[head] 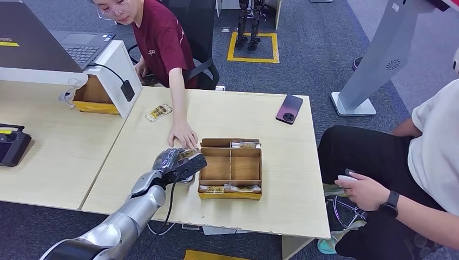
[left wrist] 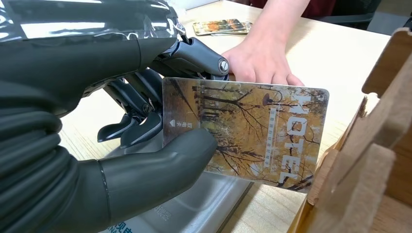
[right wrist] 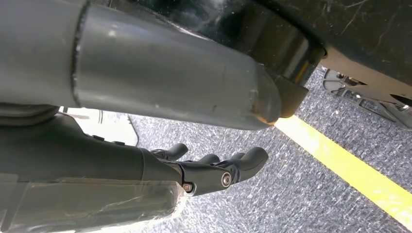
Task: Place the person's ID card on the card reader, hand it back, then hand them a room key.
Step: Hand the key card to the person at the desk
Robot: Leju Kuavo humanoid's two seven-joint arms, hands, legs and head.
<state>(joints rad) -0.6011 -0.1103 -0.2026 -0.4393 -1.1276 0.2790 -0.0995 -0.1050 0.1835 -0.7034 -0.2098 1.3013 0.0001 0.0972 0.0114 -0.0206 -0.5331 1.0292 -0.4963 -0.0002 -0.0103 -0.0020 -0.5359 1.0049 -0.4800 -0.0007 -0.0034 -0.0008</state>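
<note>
At frame centre, the left hand [left wrist: 145, 145] pinches an autumn-tree MOTEL key card [left wrist: 252, 131]; beside it, a cardboard organiser [head: 230, 168] holds cards front and back. Right hand [right wrist: 214, 167] hangs empty, fingers apart.

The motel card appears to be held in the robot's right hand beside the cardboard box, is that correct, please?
Not quite: the left hand holds the motel card beside the cardboard box, as the left wrist view shows. The right hand hangs over the floor, holding nothing.

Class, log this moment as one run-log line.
left hand: holds motel key card | under it: card reader | person's hand: on table | right hand: open
</note>
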